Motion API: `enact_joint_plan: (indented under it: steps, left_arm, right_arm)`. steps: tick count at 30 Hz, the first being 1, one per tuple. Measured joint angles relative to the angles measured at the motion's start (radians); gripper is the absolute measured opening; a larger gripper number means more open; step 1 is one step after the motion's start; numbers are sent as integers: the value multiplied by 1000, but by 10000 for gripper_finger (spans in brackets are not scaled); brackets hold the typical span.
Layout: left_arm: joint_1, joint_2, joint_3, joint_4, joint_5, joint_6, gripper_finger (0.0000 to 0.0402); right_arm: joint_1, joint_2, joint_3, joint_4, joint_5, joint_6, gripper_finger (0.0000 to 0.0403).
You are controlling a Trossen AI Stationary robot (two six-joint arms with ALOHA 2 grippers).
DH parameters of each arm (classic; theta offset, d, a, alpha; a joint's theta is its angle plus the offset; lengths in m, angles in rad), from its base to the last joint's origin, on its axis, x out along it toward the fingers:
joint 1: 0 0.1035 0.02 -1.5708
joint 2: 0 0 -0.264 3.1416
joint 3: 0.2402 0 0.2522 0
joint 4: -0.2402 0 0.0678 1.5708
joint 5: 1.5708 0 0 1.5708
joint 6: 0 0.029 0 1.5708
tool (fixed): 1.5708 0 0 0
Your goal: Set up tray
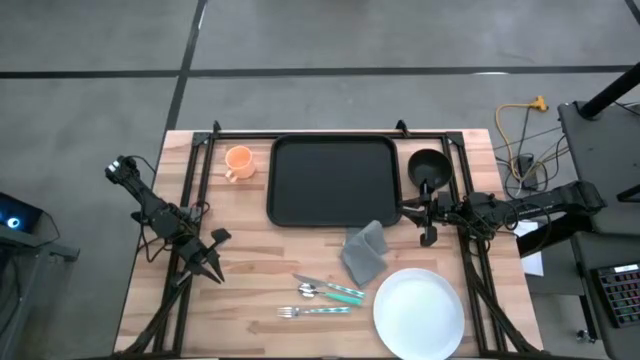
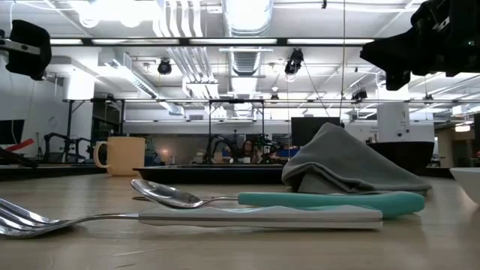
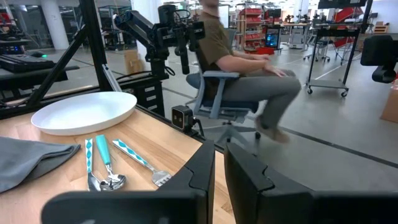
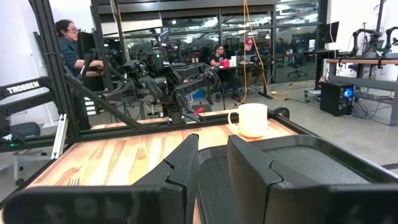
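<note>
The black tray (image 1: 335, 180) lies flat at the table's far middle and also shows in the right wrist view (image 4: 311, 162). A peach mug (image 1: 239, 162) stands left of it and a black bowl (image 1: 429, 168) right of it. A folded grey napkin (image 1: 365, 252), teal-handled cutlery (image 1: 325, 292) and a white plate (image 1: 419, 312) lie on the near half of the table. My left gripper (image 1: 212, 260) hovers near the table's left side, shut and empty. My right gripper (image 1: 428, 222) hovers at the tray's right edge, near the bowl, part open and empty.
A black frame runs along the table's far edge and down both sides (image 1: 200, 160). Bare wood lies between the left gripper and the cutlery. A person sits on a chair beyond the table (image 3: 236, 56); other people show in the room (image 4: 68, 43).
</note>
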Motion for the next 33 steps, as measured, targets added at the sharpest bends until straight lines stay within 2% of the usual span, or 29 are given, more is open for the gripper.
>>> enact_joint_plan:
  steps: [33]
  left_arm:
    - [0,0,0,0,0,0,18]
  right_arm:
    - [0,0,0,0,0,0,73]
